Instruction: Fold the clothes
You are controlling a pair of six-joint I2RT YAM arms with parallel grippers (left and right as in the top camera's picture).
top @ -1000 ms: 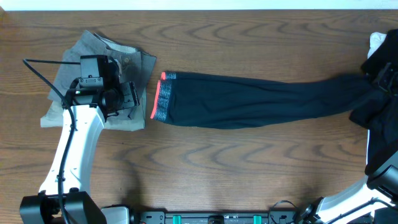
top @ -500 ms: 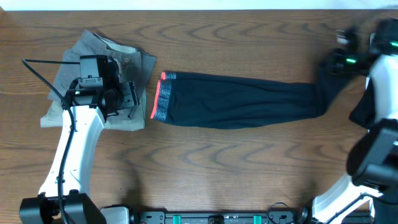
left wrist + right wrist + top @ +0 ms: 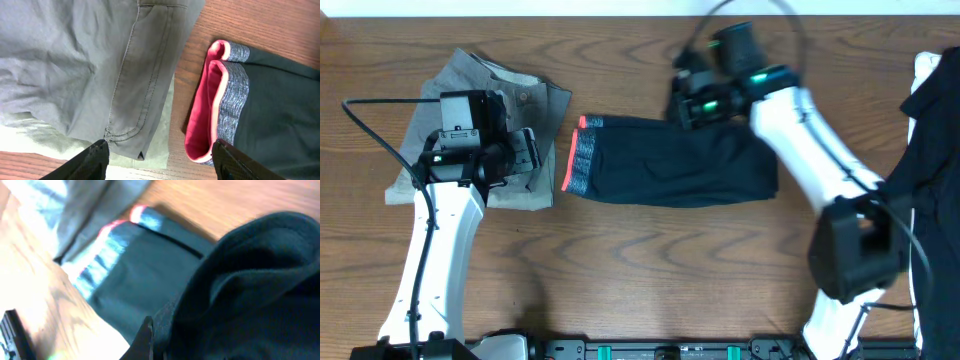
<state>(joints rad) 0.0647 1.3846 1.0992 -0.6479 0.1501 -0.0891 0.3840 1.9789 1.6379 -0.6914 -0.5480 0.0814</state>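
Note:
The dark navy trousers (image 3: 670, 170) lie across the table's middle, their legs doubled back over the body. The grey waistband with its coral-red edge (image 3: 578, 160) points left and also shows in the left wrist view (image 3: 227, 100). My right gripper (image 3: 695, 100) is shut on the trousers' leg ends (image 3: 240, 290) and holds them above the trousers' middle. My left gripper (image 3: 515, 155) is open and empty over the grey shorts (image 3: 490, 90), just left of the waistband.
The grey button-front shorts (image 3: 75, 65) lie crumpled at the left. Dark clothing (image 3: 930, 130) and something white (image 3: 927, 68) sit at the table's right edge. Bare wood shows along the front of the table.
My right gripper has swept from the far right to the left with the leg ends, folding the trousers roughly in half. The left arm has barely moved.

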